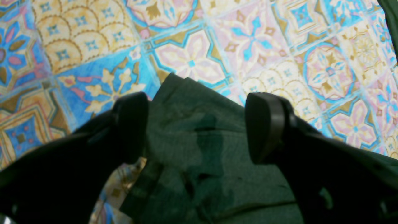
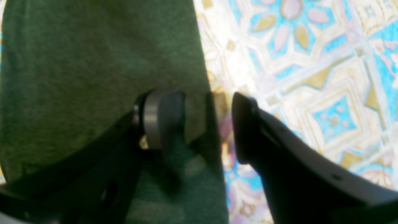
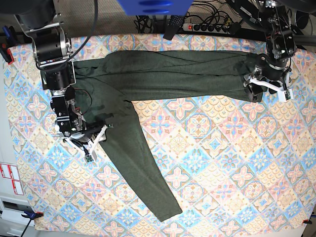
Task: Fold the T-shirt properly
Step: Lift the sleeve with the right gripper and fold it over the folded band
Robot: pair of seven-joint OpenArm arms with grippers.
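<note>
A patterned tile-print tablecloth carries the dark olive-green, thin knit long-sleeved T-shirt, one sleeve trailing nearest. Both grippers, right and left, stand spread over its edges. Being soft and limp, it probably wants pinching at hems.

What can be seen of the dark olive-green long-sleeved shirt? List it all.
The dark olive-green long-sleeved shirt looks like thin, heathered knit with no print. It lies flat on the patterned tablecloth, folded into a long band across the far side, with one sleeve running diagonally toward the near edge. The left gripper sits open at the band's end; the right gripper straddles the fabric edge near the sleeve's top, jaws apart.
</note>
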